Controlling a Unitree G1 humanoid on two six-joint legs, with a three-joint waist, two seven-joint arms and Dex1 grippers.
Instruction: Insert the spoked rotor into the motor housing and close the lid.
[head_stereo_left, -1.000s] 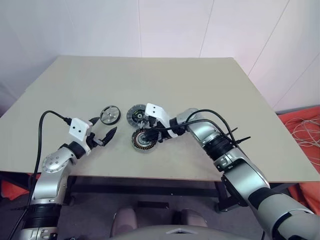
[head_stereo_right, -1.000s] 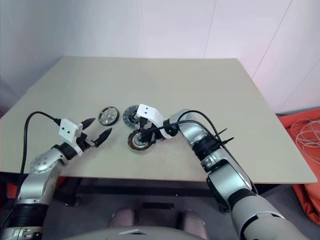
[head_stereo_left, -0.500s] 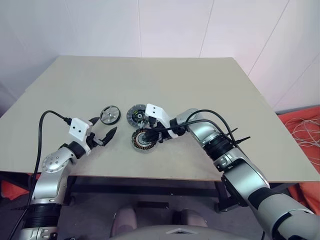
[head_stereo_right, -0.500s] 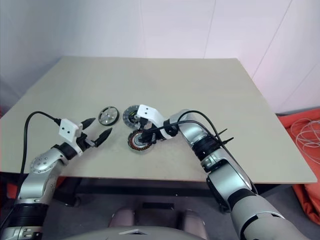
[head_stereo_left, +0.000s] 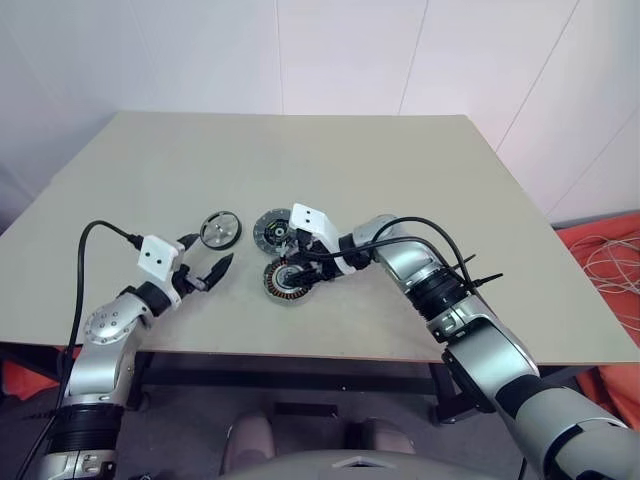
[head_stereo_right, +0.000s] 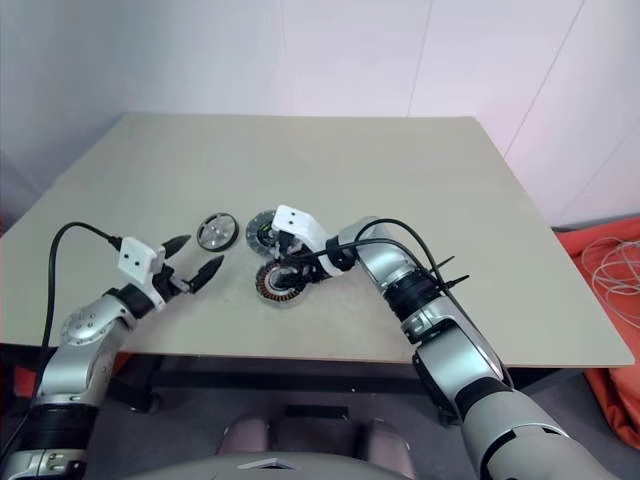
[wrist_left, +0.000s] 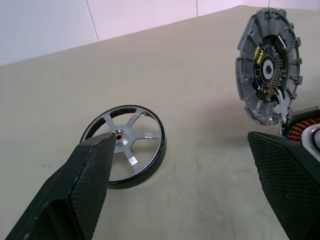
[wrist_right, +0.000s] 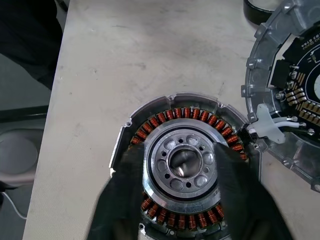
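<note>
On the matte beige table (head_stereo_left: 420, 180) lie three round parts, one of each. The motor housing (wrist_right: 184, 165) is thick cast metal – a ring of copper-brown windings around a bright drilled hub – near the front edge. Touching its far side lies the lid (wrist_left: 270, 65), a flat grey notched disc with a dark centre. The spoked rotor (wrist_left: 125, 142), black-rimmed with six pale spokes, lies apart to the left.

The right gripper (wrist_right: 182, 200) straddles the hub, fingers parted, gripping nothing. The left gripper (head_stereo_left: 205, 262) hovers spread wide and empty near the rotor.
</note>
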